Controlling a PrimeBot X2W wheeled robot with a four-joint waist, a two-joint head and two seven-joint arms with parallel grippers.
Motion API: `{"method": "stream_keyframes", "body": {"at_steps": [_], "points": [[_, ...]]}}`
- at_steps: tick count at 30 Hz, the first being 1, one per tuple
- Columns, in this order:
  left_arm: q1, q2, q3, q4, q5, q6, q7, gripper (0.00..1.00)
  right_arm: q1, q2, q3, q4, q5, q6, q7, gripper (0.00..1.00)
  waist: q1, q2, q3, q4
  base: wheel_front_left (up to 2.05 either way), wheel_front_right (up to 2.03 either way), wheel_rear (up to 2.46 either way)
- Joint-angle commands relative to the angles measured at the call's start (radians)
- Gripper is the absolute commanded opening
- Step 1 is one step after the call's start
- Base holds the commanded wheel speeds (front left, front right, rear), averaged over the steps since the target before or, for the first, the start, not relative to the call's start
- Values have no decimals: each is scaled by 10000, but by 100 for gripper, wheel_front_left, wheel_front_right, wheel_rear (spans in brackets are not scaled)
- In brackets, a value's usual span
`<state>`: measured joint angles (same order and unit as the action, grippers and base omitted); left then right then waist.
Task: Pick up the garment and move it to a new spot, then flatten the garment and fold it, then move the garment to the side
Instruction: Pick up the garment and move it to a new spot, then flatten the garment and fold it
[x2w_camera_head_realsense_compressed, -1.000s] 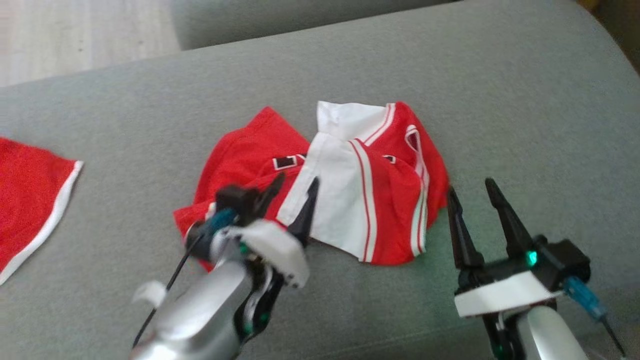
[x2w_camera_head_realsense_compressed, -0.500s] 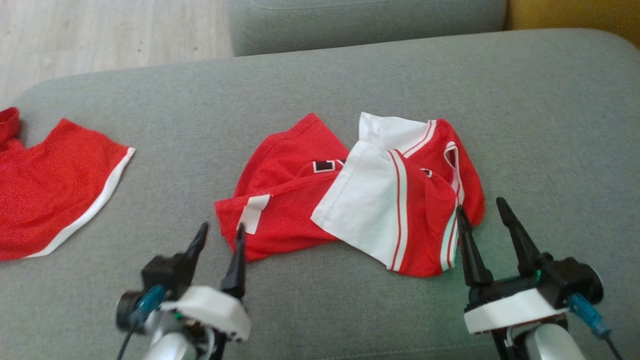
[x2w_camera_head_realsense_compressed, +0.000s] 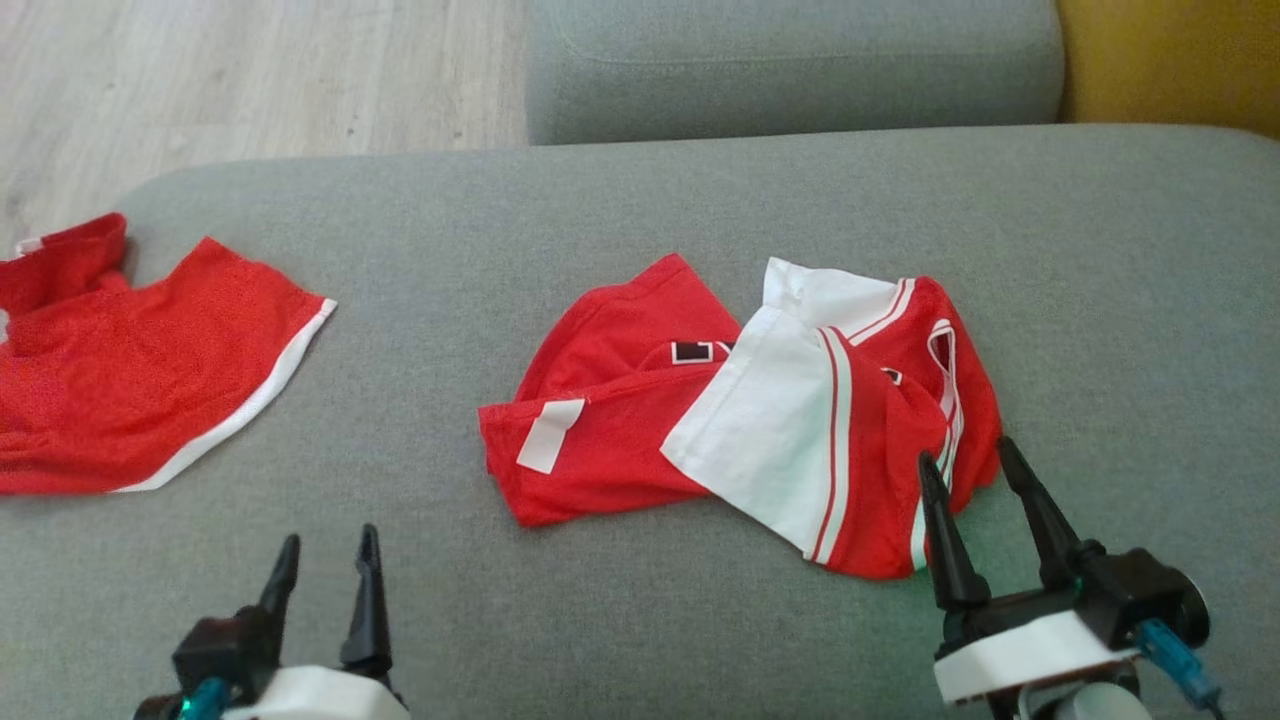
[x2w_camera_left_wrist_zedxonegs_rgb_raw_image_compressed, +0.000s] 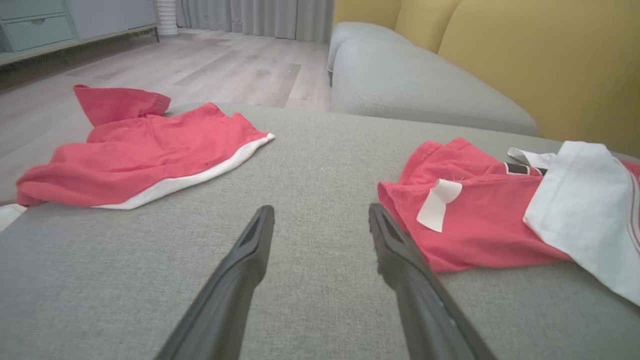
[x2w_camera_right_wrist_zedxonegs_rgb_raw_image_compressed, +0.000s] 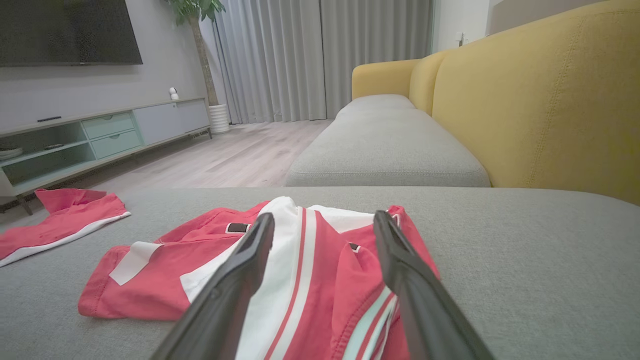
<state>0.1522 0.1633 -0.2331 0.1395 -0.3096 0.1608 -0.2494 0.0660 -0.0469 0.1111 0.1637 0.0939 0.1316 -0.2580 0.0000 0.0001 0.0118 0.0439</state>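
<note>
A crumpled red and white garment (x2w_camera_head_realsense_compressed: 760, 420) lies in a loose heap in the middle of the grey sofa seat (x2w_camera_head_realsense_compressed: 640, 220). It also appears at the right of the left wrist view (x2w_camera_left_wrist_zedxonegs_rgb_raw_image_compressed: 480, 225) and close ahead in the right wrist view (x2w_camera_right_wrist_zedxonegs_rgb_raw_image_compressed: 280, 270). My left gripper (x2w_camera_head_realsense_compressed: 328, 560) stands open at the lower left, apart from the garment's near left corner, holding nothing. My right gripper (x2w_camera_head_realsense_compressed: 968, 470) is open at the garment's near right edge, its fingertips just over the cloth, with nothing gripped.
A second red garment with a white hem (x2w_camera_head_realsense_compressed: 130, 370) lies at the seat's far left edge, also visible in the left wrist view (x2w_camera_left_wrist_zedxonegs_rgb_raw_image_compressed: 140, 150). Another grey cushion (x2w_camera_head_realsense_compressed: 790, 60) and a yellow sofa back (x2w_camera_right_wrist_zedxonegs_rgb_raw_image_compressed: 540, 100) lie beyond. Wooden floor (x2w_camera_head_realsense_compressed: 230, 80) shows past the seat.
My left gripper has pulled back off the garment toward the lower left, open and empty. The head camera has shifted, so the whole scene sits further right and lower. The right gripper stays put.
</note>
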Motion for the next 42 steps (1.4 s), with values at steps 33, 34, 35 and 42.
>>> {"method": "stream_keyframes", "body": {"at_steps": [33, 34, 35, 42], "points": [[-4806, -971, 583, 4040, -375, -1657, 2380, 100, -953, -33, 539, -257, 118, -9, -38, 100, 0, -1, 1227, -1103, 0, 0, 0], [-4806, -971, 583, 4040, -375, -1657, 2380, 100, -953, -33, 539, -257, 118, -9, -38, 100, 0, -1, 1227, -1103, 0, 0, 0], [-4856, -928, 570, 4066, -373, -1688, 2390, 100, -962, -33, 526, -263, 115, -9, -38, 100, 0, -1, 1248, -1111, 0, 0, 0], [-4969, -784, 140, 4152, -286, -2189, 2339, 0, -1033, -33, 446, -239, 129, -9, -38, 100, 0, -1, 1266, -1015, 0, 0, 0]]}}
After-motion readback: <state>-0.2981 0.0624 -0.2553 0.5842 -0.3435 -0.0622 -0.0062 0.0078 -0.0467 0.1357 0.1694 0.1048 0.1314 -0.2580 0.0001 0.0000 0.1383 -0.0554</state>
